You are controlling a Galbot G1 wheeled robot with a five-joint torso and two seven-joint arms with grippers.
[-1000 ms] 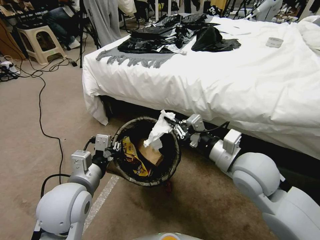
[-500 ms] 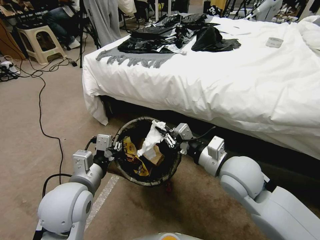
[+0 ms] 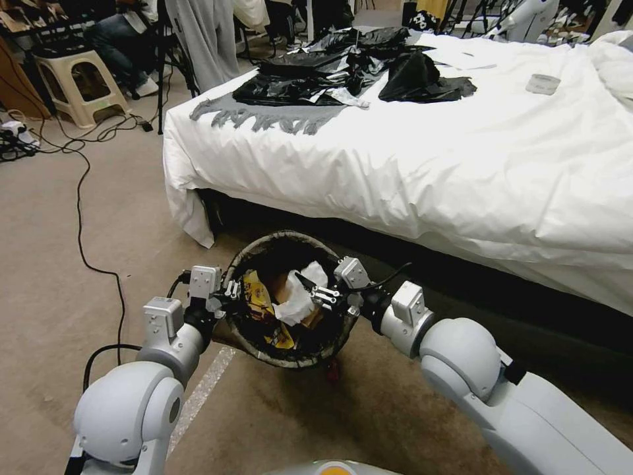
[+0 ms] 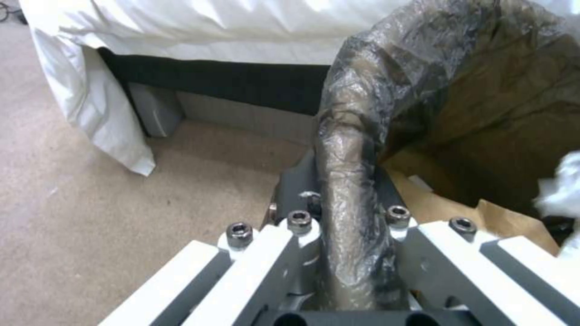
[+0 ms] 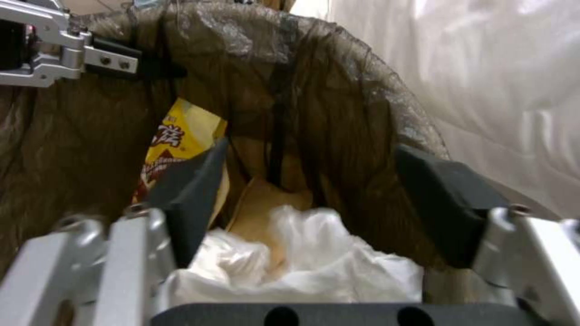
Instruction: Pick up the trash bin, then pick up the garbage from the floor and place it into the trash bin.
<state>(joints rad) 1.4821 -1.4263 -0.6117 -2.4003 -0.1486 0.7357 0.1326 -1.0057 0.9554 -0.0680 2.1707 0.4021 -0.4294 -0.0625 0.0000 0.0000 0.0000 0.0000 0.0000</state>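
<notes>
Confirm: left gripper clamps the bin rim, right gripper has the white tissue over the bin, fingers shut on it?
Not quite. In the right wrist view the right gripper has its fingers spread apart, the white tissue lying loose between them. The left gripper does clamp the trash bin rim.

Left gripper (image 4: 350,226) clamped on trash bin (image 4: 356,149) rim w/ bag liner; brown paper (image 4: 483,213), white tissue (image 4: 565,185) inside; bed (image 4: 199,27) behind.

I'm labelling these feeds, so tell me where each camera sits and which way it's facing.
Head: up top, facing forward and down at the bin by the bed; both arms show.
Left wrist: behind the left claw, shut on the bin rim.
Right wrist: behind the open right claw, over tissue, looking into the bin.
All share the bin.
</notes>
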